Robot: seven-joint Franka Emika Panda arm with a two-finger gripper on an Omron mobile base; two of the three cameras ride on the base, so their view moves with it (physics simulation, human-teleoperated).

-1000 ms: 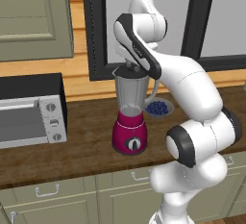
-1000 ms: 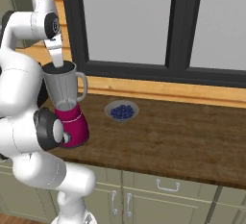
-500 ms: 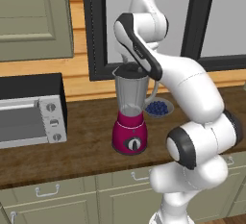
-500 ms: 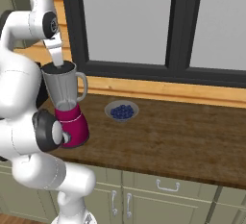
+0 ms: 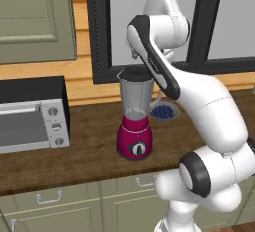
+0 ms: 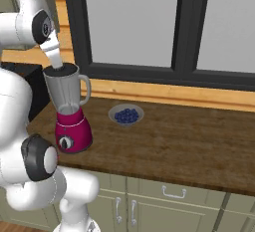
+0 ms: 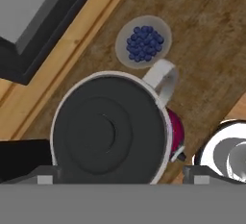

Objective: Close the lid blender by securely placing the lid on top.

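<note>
Newly spread hand, round black lid

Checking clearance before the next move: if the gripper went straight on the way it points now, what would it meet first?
Most likely the lid, seated on the blender directly below the gripper. Its fingers stand open above it.

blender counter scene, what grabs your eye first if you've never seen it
The tall clear grey blender with a magenta base stands mid-counter, its round black lid sitting on the jar's rim. The white arm's gripper hangs just above it. Behind it to the right sits a small bowl of blueberries.
</note>
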